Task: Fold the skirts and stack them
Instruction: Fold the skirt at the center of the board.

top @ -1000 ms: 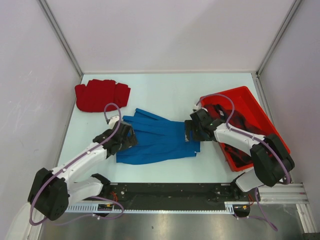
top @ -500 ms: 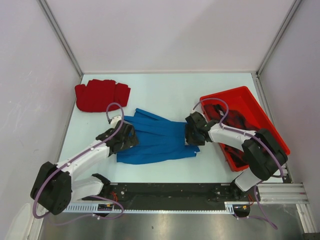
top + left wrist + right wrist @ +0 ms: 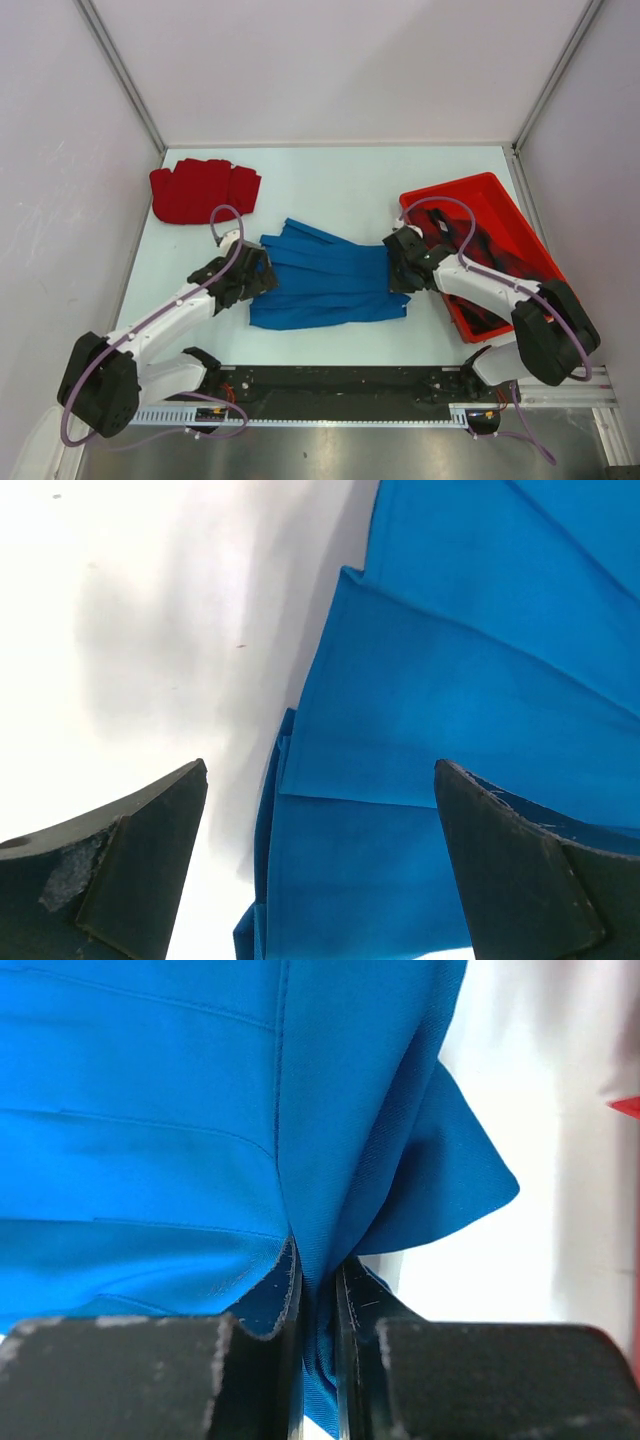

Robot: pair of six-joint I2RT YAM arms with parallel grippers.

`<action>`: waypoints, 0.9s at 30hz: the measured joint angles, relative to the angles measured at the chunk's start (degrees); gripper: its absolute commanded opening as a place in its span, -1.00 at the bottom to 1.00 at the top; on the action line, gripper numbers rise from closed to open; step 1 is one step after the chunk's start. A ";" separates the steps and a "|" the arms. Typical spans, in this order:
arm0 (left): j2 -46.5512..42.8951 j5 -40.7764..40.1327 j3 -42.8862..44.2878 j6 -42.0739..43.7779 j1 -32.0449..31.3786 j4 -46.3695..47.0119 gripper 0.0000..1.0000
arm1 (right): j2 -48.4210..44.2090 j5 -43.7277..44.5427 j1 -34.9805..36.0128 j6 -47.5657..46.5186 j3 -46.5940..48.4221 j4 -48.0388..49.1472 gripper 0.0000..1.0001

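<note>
At the far left of the surface the red skirt is laid by itself and looks folded. It is likely put there as the start of the pile, out of the way of the work. A little nearer, the left gripper is held low over the left edge of the blue skirt. Its jaws are spread wide with nothing between them. One finger is seen over the bare surface and one over the cloth, so the edge can be pinched when the jaws are brought together. The blue skirt is spread flat in the middle of the surface, with its pleats running across. At its right edge the right gripper is closed tight on a bunched bit of the blue cloth, and the cloth is puckered where it is squeezed. It seems to be held there so that this side can be lifted and folded over. At the far right the red tray is set, and the plaid skirt is seen lying inside it, partly hidden by the right arm — it looks kept there until its turn comes.
</note>
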 measured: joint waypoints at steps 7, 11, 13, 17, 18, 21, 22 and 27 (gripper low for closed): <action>-1.73 5.03 0.02 1.11 -0.55 3.48 0.93 | -5.97 0.61 -0.13 -3.48 -0.09 -3.69 -1.00; 0.61 5.77 0.04 1.16 -0.68 4.76 0.72 | -8.07 1.64 -0.13 -4.15 1.46 -8.57 -1.00; 2.91 6.29 0.02 1.27 -0.68 5.31 0.65 | -8.61 2.69 -0.13 -4.59 3.58 -12.13 -1.00; 6.84 8.72 0.02 2.03 -0.68 7.23 0.31 | -8.15 5.20 0.98 -5.14 9.07 -18.29 -1.00; 7.56 9.70 0.02 2.12 -0.66 7.82 0.28 | -7.39 6.03 1.77 -5.14 10.91 -19.96 -1.00; 9.18 12.50 -0.07 2.25 -0.68 10.10 0.09 | -3.63 7.85 4.94 -5.05 16.31 -23.61 -1.00; 9.55 13.35 -0.15 2.19 -0.68 10.97 0.04 | -1.70 8.52 6.54 -4.98 18.51 -24.79 -1.00; 11.50 16.02 -0.22 2.32 -0.68 13.77 -0.17 | 5.60 10.08 13.77 -4.44 26.69 -28.17 -1.00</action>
